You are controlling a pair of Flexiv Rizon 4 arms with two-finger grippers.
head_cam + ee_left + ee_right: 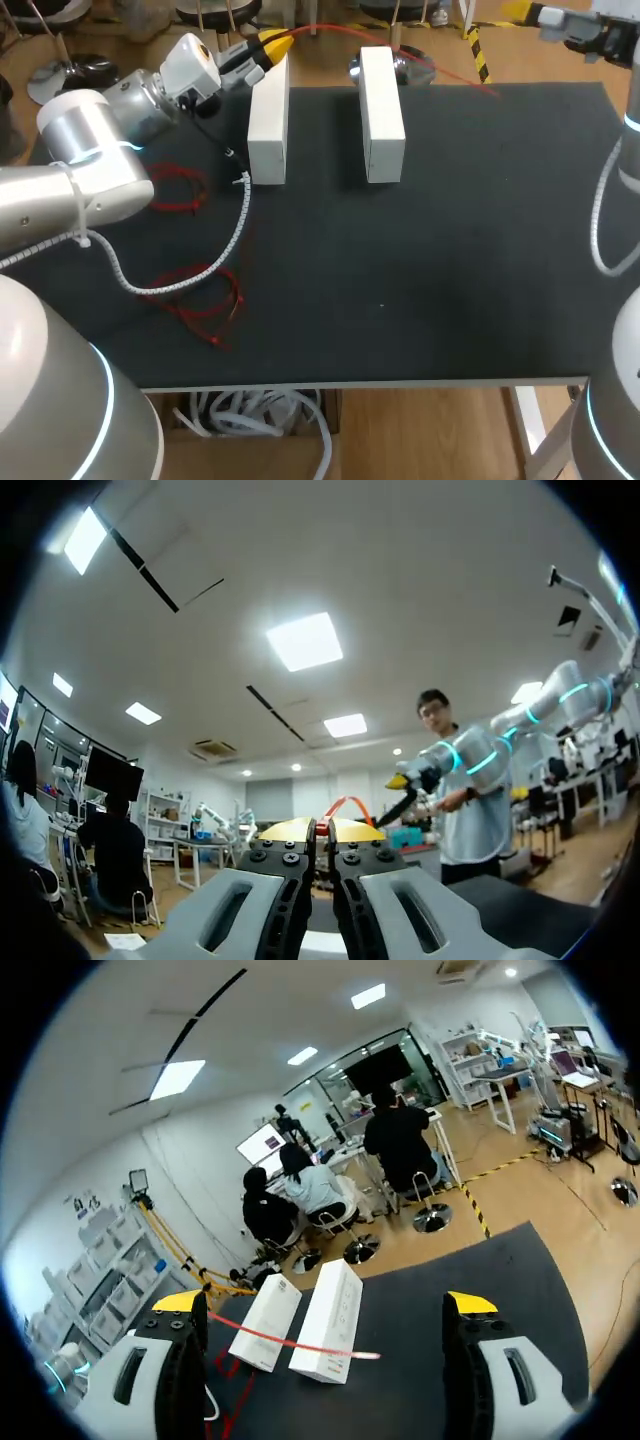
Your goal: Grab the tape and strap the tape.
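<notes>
The red tape, pinched in the left tool, looks light and floppy; grip it ahead of the wide right tool.

The left arm comes in over the surface's far left corner, with its wrist pointing toward the far edge. The left gripper has its jaws pressed together on the red tape. The right arm stands at the far right, and the right gripper is held above the surface with its jaws spread wide.
</notes>
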